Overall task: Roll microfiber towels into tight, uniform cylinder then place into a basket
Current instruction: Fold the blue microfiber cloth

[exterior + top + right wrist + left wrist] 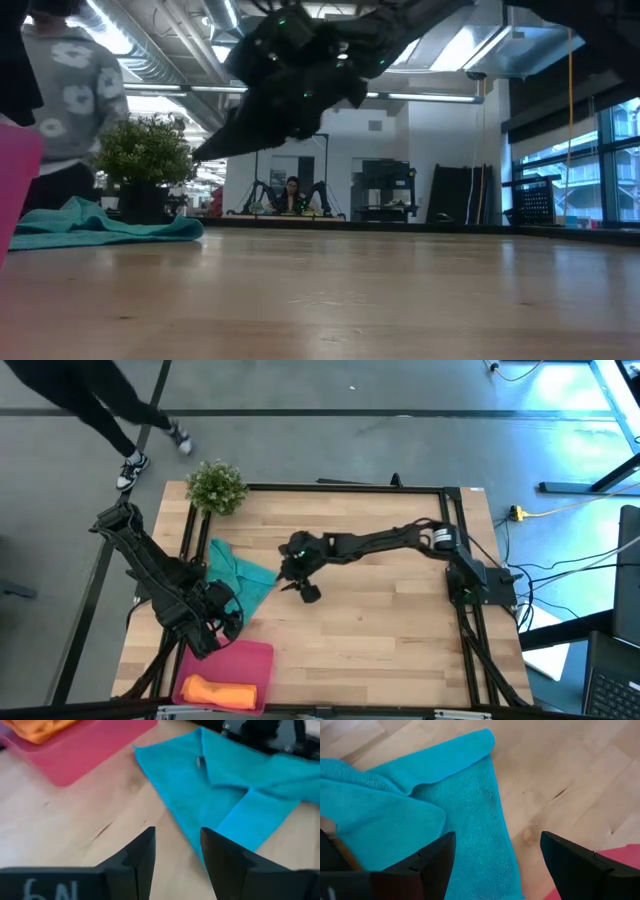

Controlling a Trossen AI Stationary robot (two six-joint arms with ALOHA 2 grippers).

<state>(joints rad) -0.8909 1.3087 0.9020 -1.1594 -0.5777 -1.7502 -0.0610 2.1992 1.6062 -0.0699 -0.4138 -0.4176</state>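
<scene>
Both grippers open & empty over teal towel (238, 570); orange towel (220, 691) cut off in basket (250, 657).

both arms are matte black, built from chunky jointed links; the right arm (385, 542) has a silvery band at one joint and a little green light glowing near the wrist; the left arm (160, 575) is bulkier, with loose black cables looping beside it; the left gripper (497, 865) has two broad, flat black fingers with squared, angled tips; the right gripper (177, 855) looks much the same (white handwritten marks along its lower body, can't quite read them)
</scene>
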